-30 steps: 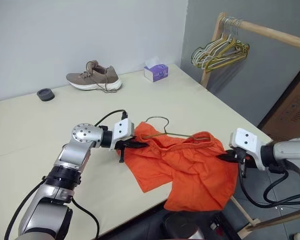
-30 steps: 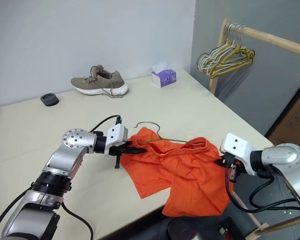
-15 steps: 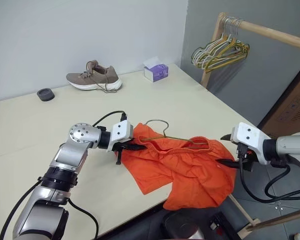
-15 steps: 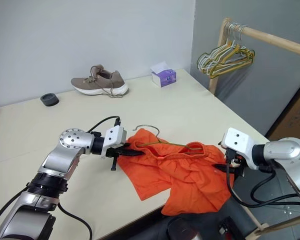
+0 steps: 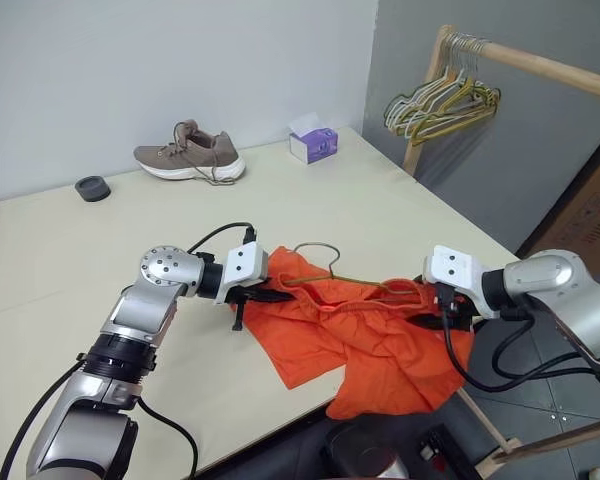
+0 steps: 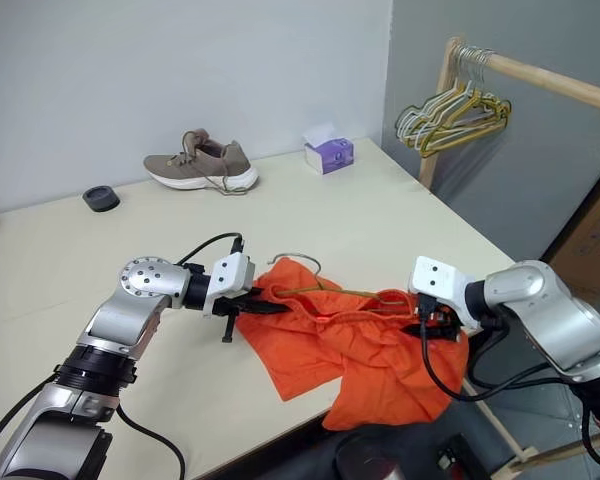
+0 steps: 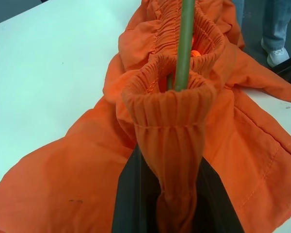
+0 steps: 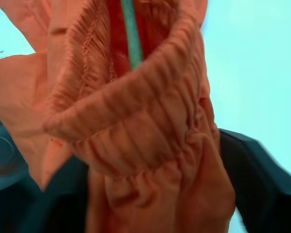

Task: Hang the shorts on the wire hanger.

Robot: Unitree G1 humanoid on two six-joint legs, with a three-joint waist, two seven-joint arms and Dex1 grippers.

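Note:
The orange shorts (image 5: 370,340) lie crumpled at the table's near edge, one leg hanging over it. The thin olive wire hanger (image 5: 355,281) runs through the gathered waistband, and its hook (image 6: 298,260) sticks up in the air above the shorts. My left gripper (image 5: 270,296) is shut on the waistband's left end, and the left wrist view shows the wire (image 7: 185,43) entering the bunched fabric (image 7: 169,116). My right gripper (image 5: 442,318) is at the waistband's right end. In the right wrist view its fingers (image 8: 257,165) stand apart on either side of the waistband (image 8: 136,126), where the wire (image 8: 131,39) shows.
A brown shoe (image 5: 188,155), a purple tissue box (image 5: 312,145) and a small black cap (image 5: 92,188) sit at the table's far side. A wooden rack (image 5: 540,65) with bunched hangers (image 5: 440,100) stands at the right. A person's legs (image 7: 281,24) stand beyond the table.
My right gripper let go of the shorts' lower right edge, opened, and moved left to the waistband's right end. The released fabric dropped back. My left gripper kept still.

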